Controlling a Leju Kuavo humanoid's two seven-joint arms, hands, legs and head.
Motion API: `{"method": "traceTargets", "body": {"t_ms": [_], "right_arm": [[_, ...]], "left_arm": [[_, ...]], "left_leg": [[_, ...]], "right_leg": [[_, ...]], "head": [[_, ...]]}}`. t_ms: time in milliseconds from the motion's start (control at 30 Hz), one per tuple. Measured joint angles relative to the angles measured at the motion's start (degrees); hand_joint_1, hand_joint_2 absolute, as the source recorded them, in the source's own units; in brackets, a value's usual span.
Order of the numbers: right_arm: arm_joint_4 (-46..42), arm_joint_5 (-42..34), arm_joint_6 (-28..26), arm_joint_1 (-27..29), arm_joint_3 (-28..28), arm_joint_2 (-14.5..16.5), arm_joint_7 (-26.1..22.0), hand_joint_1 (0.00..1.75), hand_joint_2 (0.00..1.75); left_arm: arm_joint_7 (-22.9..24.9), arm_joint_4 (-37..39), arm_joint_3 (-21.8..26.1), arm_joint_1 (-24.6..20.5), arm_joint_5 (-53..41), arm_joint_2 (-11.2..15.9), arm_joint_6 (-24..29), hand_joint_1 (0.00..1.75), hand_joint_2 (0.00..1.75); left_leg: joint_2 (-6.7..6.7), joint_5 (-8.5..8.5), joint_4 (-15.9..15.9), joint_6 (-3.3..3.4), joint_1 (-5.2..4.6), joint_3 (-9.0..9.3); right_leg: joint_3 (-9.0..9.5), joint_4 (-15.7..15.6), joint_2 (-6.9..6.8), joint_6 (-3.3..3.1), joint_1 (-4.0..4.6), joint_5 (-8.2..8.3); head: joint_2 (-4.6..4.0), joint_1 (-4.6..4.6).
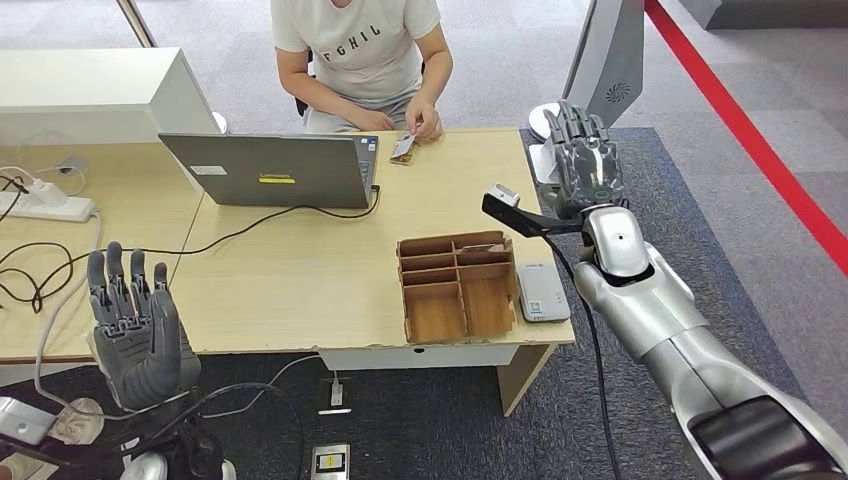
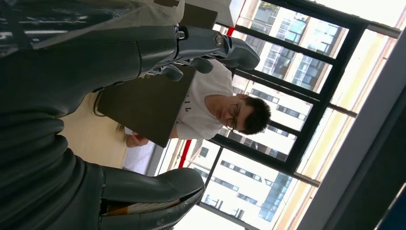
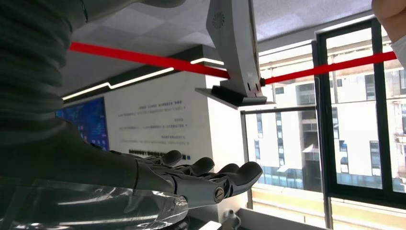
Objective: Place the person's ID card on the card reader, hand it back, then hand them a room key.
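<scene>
At the top middle of the head view, a person [image 1: 360, 55] holds the ID card [image 1: 403, 147] just above the surface [image 1: 300, 280]. Right hand [image 1: 585, 160] reaches up with fingers spread, holding nothing. Left hand [image 1: 135, 325], lower left, is spread too. Lower right sits the card reader [image 1: 542, 292].

The person [image 1: 365, 60] across the table is cut off at the top edge of the head view, head out of frame. The small card [image 1: 403, 147] in their hand is too small to read. The laptop [image 1: 270, 170] turns its lid toward the camera, hiding its screen. The right arm covers part of the table's [image 1: 300, 290] right edge. In the left wrist view, the left hand [image 2: 57, 76] blocks much of the table and laptop.
</scene>
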Motion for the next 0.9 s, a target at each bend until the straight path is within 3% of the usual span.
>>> {"method": "traceTargets", "body": {"t_ms": [333,400,533,633,900], "right_arm": [[-1.57,-1.00,0.17,1.32,-0.36,-0.49,0.00,0.00,1.75],[-4.31,-2.57,0.59,3.51,-0.97,-1.31,-0.09,0.00,1.75],[-18.04,-14.09,4.71,13.59,-4.02,-5.02,-1.84,0.00,1.75],[-26.04,-16.91,6.47,18.34,-5.26,-7.53,-1.95,0.00,1.75],[-26.39,-15.88,6.25,16.08,-4.78,-7.27,-2.82,0.00,1.75]], "left_arm": [[0.00,-0.18,0.14,0.27,-0.04,0.03,0.21,0.00,1.75],[0.00,-0.45,0.39,0.62,-0.14,0.06,0.54,0.00,1.75],[0.00,-2.12,1.04,1.95,-0.26,0.67,2.53,0.00,1.75],[0.00,-3.02,0.97,2.16,0.62,1.56,3.57,0.00,1.75],[0.00,-3.07,0.14,0.21,2.26,1.97,4.01,0.00,1.75]], "left_leg": [[0.01,-0.01,0.00,0.00,0.00,0.00],[0.01,-0.01,0.00,0.01,-0.01,-0.01],[0.01,-0.01,-0.01,0.01,-0.01,-0.01],[0.02,0.00,-0.01,0.00,-0.01,-0.01],[0.02,0.00,-0.02,0.00,-0.01,-0.02]], "right_leg": [[-0.01,0.00,0.01,0.00,0.00,0.00],[-0.02,0.00,0.02,0.00,-0.01,-0.01],[-0.01,-0.01,0.01,0.00,-0.01,-0.02],[-0.01,-0.01,0.02,0.01,-0.01,-0.02],[0.00,0.02,0.02,0.00,-0.01,-0.02]], "head": [[0.00,-0.01],[0.00,-0.02],[0.00,0.00],[0.00,0.01],[0.00,-0.01]]}}
